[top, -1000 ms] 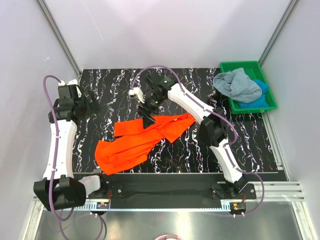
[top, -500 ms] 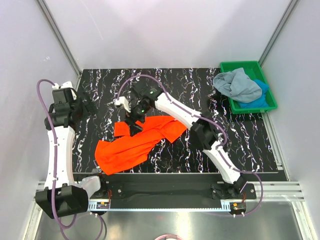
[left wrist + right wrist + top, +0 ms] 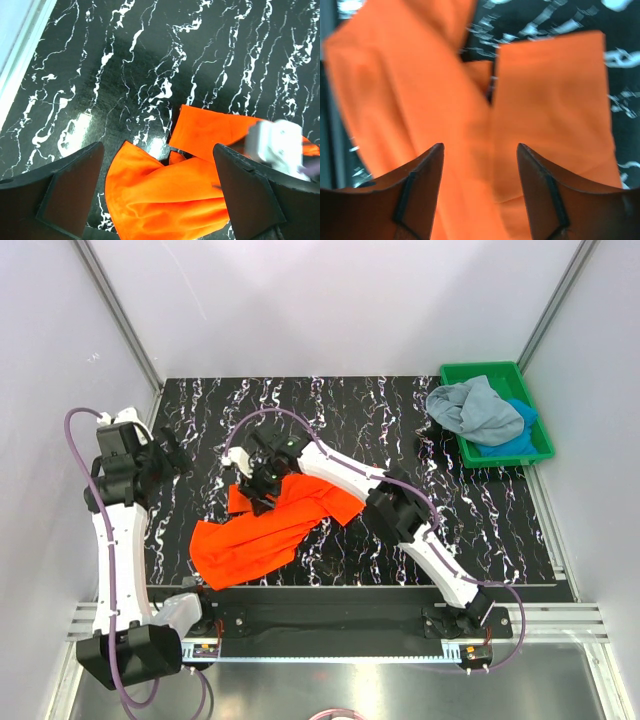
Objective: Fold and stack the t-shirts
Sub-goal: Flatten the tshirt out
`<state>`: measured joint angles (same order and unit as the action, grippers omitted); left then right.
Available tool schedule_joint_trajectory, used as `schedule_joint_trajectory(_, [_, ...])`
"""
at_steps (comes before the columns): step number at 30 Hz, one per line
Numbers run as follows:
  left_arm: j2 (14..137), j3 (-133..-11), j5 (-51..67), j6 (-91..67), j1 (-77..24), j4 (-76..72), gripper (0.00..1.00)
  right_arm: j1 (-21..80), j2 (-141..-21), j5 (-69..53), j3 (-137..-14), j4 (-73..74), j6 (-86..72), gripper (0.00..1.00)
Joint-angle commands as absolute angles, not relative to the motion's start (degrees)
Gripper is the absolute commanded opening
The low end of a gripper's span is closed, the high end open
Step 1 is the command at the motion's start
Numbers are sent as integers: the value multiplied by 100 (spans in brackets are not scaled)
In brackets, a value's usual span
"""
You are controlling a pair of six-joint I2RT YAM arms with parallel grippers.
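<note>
Orange t-shirt (image 3: 262,535): lies crumpled and partly spread on the surface (image 3: 480,530), toward 8 o'clock from the centre in the top view. One sleeve-like flap points to 10 o'clock and a longer fold runs out to 3 o'clock.

Right end effector (image 3: 258,492): reaches across from the 5 o'clock base and sits over the upper edge of the orange t-shirt. The wrist view shows its fingers (image 3: 422,190) apart, with orange cloth filling the gap below them. Contact with the cloth cannot be confirmed.

Left end effector (image 3: 170,452): sits at the 9 o'clock edge of the surface, apart from the orange t-shirt. Its fingers (image 3: 70,185) stand wide apart with nothing between them. Its wrist view looks down on bare marbled surface with the orange cloth at 5 o'clock.

Green tray (image 3: 455,375): at the 2 o'clock corner. The grey-blue t-shirt (image 3: 468,407) is bunched inside and hangs over the 9 o'clock rim. The bright blue t-shirt (image 3: 520,435) lies partly beneath it at 4 o'clock
</note>
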<state>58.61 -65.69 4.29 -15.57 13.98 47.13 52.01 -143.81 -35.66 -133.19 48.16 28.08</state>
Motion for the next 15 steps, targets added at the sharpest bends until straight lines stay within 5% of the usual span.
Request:
schedule_joint_trajectory(1, [5695, -6469, 746, -1696, 1450, 4562, 97, 5186, -14449, -2612, -13219, 4202, 2532, 64])
schedule_joint_trajectory(10, [5713, -6486, 817, -1740, 1494, 4483, 97, 5186, -14388, -1872, -12859, 4113, 2742, 47])
schedule_joint_trajectory(15, [5730, -6451, 852, -1758, 1503, 4456, 97, 5186, -14309, -1653, -12858, 4052, 2733, 20])
